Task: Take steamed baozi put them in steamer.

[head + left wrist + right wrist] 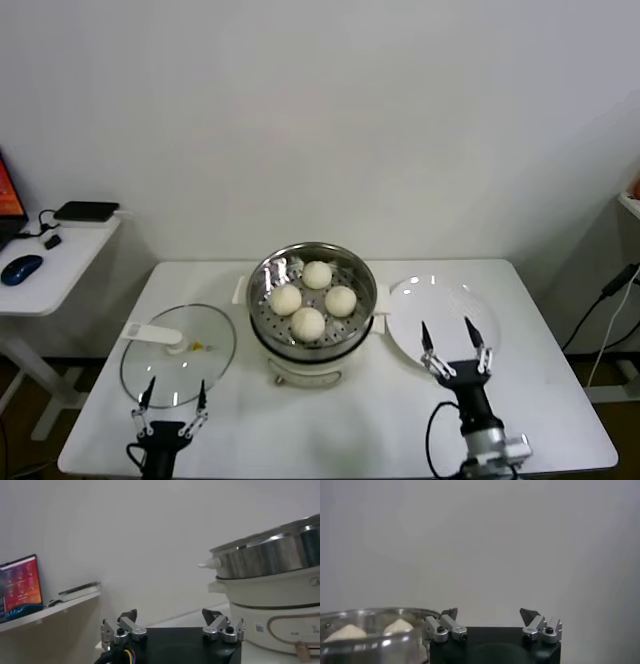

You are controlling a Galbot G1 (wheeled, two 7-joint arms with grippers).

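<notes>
Several cream-white baozi [308,323] lie on the perforated tray inside the shiny steel steamer [262,288] on its white base at the table's middle. Two of them show over the rim in the right wrist view [399,626]. The steamer's side shows in the left wrist view [270,560]. My left gripper [173,394] is open and empty near the front edge, in front of the glass lid. My right gripper [447,337] is open and empty over the near edge of the white plate, to the right of the steamer.
A glass lid [178,355] with a white handle lies flat left of the steamer. A flat white plate [420,300] lies to its right. A side desk [60,250] at far left holds a mouse, a black box and a screen.
</notes>
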